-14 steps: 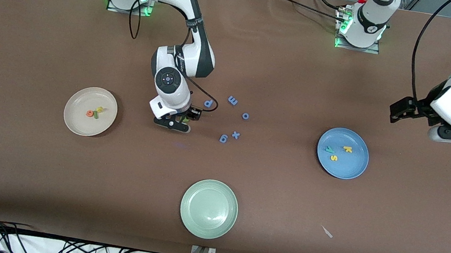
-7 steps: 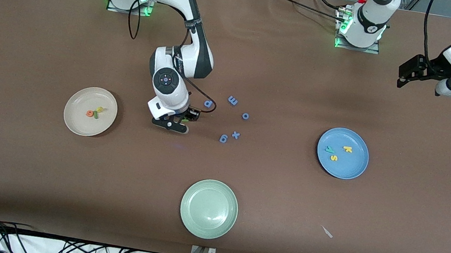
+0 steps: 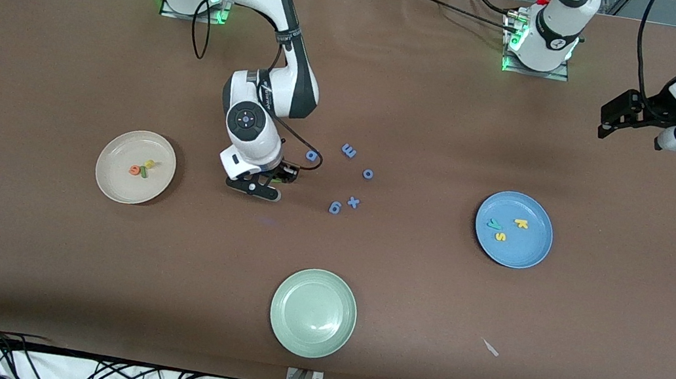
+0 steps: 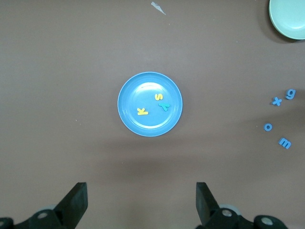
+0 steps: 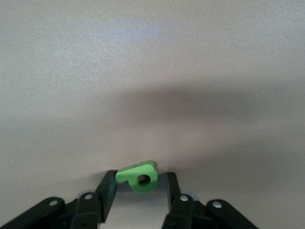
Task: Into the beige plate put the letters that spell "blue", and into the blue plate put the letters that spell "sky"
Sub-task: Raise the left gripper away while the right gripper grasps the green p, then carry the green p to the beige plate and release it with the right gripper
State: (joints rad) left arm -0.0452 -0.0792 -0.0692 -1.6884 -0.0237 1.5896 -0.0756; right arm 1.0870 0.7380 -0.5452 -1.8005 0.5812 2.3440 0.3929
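front view: the right gripper (image 3: 261, 184) is low over the tabletop (image 3: 38, 253) between the beige plate (image 3: 114, 184) and the blue-purple letters (image 3: 346, 177); its target is hidden.

left wrist view: the left gripper (image 4: 141, 202), jaws wide, hangs above the blue plate (image 4: 128, 114).

right wrist view: jaws are closing around the green b (image 5: 138, 176).

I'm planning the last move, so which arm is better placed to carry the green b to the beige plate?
The right. The right gripper already has its fingers around the green b, beside the beige plate. The left gripper is open, up over the table's end near the blue plate.
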